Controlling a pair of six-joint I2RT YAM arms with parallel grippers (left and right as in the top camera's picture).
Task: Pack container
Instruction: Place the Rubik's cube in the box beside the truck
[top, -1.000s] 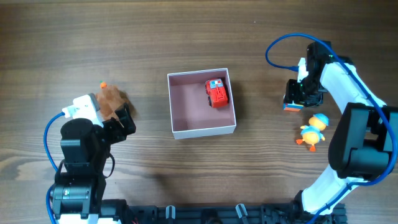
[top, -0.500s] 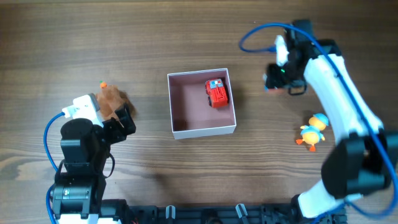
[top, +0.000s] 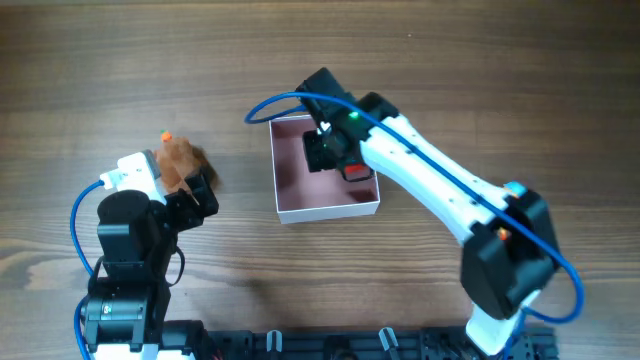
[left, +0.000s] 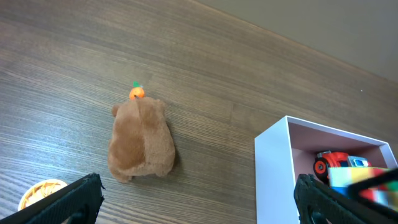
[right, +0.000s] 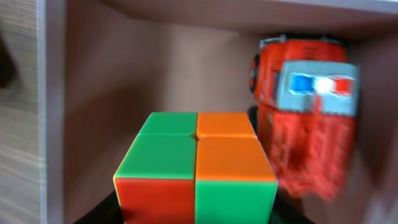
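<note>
Dark wood-grain table (top: 450, 60) shows in every view. From overhead, the container (top: 296, 175) sits near the table's middle, its white walls square to the camera and its pink floor partly covered by the right arm. That view hides the load. The right wrist view supplies it: a coloured cube (right: 196, 165), with green and orange faces on top and red and green on the near side, sits between the fingers of the right gripper (top: 325, 152), clamped on both flanks and hanging inside the container. A red toy truck (right: 305, 124) lies just beside the cube, against the far wall. The cube hangs clear of the floor.

The left wrist view shows the tips of the left gripper (left: 199, 183): fingers spread wide, holding nothing, above bare table. A brown plush toy (left: 140, 140) lies ahead of it, well apart from the container.
</note>
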